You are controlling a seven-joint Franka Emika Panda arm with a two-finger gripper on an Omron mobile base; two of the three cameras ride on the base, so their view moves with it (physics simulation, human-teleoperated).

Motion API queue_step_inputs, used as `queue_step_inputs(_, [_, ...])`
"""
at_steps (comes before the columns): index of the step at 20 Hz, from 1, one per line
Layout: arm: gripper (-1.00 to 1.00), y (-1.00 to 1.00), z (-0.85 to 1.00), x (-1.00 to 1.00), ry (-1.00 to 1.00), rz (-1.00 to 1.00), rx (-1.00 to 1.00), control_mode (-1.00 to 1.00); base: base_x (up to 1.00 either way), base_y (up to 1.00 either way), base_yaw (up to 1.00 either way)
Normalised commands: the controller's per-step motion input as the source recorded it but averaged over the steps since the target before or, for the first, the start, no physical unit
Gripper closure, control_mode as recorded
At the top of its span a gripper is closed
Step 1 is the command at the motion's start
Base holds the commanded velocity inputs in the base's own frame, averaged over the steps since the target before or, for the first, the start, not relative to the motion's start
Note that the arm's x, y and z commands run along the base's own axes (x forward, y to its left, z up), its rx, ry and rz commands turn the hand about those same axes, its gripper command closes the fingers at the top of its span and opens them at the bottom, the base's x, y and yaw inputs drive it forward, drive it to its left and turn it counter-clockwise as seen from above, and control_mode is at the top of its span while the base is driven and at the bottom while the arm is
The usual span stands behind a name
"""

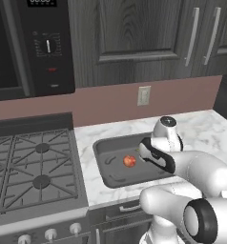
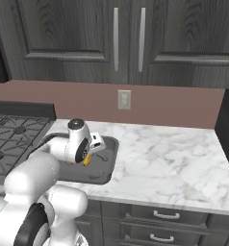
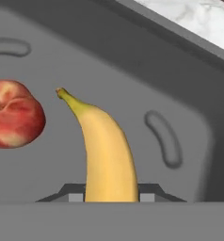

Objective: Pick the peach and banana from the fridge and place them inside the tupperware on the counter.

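Low over the tupperware (image 1: 106,167), the end effector (image 3: 111,198) grips the banana (image 3: 106,155).

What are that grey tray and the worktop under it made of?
The tray looks like matte dark grey plastic: even colour, rounded corners, moulded ridges, no shine. The counter looks like polished white marble, going by its grey veins, though it may be an imitation.

Tupperware (image 3: 189,94): matt grey, smooth, plastic-looking beneath my hand. Banana (image 3: 107,155): smooth yellow skin, soft sheen. Peach (image 3: 12,115): mottled red, slightly glossy. Counter (image 2: 169,158): polished white marble, grey veins. Cabinets (image 2: 63,33): dark grained wood, metal handles.
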Motion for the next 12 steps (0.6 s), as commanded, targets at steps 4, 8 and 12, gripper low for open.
queue_step_inputs(4, [1.0, 0.07, -0.22, 0.15, -0.02, 0.0, -0.01, -1.0, 0.0, 0.0, 0.0])
queue_step_inputs(8, [-1.0, 0.14, -0.33, 0.07, 0.0, 0.0, -0.03, -1.0, 0.0, 0.0, 0.0])
queue_step_inputs(12, [-1.0, 0.16, -0.39, 0.02, 0.0, 0.0, -0.02, -1.0, 0.0, 0.0, 0.0])
